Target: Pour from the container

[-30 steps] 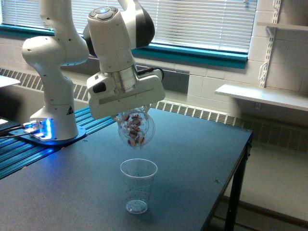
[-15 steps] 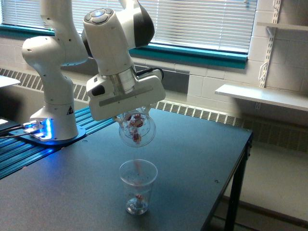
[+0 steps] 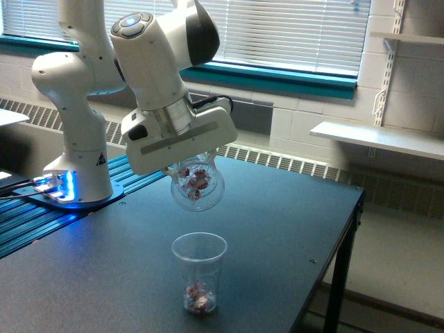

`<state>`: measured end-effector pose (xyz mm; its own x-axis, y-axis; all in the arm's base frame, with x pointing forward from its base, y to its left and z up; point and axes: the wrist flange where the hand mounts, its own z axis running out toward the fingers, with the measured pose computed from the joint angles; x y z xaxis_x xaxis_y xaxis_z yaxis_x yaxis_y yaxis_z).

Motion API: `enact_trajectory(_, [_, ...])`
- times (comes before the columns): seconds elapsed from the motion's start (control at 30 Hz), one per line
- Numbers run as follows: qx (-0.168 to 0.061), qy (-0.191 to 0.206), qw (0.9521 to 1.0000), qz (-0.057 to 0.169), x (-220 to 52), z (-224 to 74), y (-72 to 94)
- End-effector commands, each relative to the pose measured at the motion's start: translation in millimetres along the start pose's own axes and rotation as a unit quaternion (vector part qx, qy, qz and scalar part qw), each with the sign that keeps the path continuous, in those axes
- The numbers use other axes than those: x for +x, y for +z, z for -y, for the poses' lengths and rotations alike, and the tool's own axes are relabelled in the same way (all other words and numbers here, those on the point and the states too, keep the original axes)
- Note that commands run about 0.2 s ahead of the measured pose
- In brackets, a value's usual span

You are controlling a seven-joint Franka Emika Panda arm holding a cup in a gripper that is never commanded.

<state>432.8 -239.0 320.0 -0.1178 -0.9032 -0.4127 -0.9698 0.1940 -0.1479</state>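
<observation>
**A:** How's the pour going? The gripper (image 3: 189, 165) is clamped on the container (image 3: 197, 186), tipped mouth-down over the table (image 3: 291, 229).

**B:** Partway, I'd say. Some red-and-white pieces (image 3: 200, 301) sit in the receiving cup (image 3: 199, 272) below; several remain inside.

The small clear tapered plastic cup (image 3: 198, 186) held tipped by the white arm's gripper (image 3: 187, 168) now contains fewer reddish-white pieces. The upright look-alike clear cup (image 3: 199, 272) on the table, previously empty, now holds several pieces at its bottom.
</observation>
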Motion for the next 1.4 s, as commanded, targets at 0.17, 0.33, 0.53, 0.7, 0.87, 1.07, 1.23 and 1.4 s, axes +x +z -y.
enact_trajectory(0.17, [0.008,0.002,0.9999,0.013,2.4,1.3,-2.4])
enact_trajectory(0.33, [0.013,0.01,0.9997,0.018,5.3,2.0,-3.7])
enact_trajectory(0.53, [0.016,0.02,0.9994,0.022,9.9,4.4,-4.4])
enact_trajectory(0.7, [0.018,0.025,0.9992,0.026,14.0,5.7,-4.9])
enact_trajectory(0.87, [0.023,0.036,0.9986,0.03,17.7,7.1,-5.5])
enact_trajectory(1.07, [0.028,0.045,0.9979,0.039,19.9,9.7,-5.1])
enact_trajectory(1.23, [0.032,0.051,0.9973,0.044,18.8,12.1,-4.7])
enact_trajectory(1.4, [0.032,0.057,0.9969,0.044,14.6,15.7,-4.9])
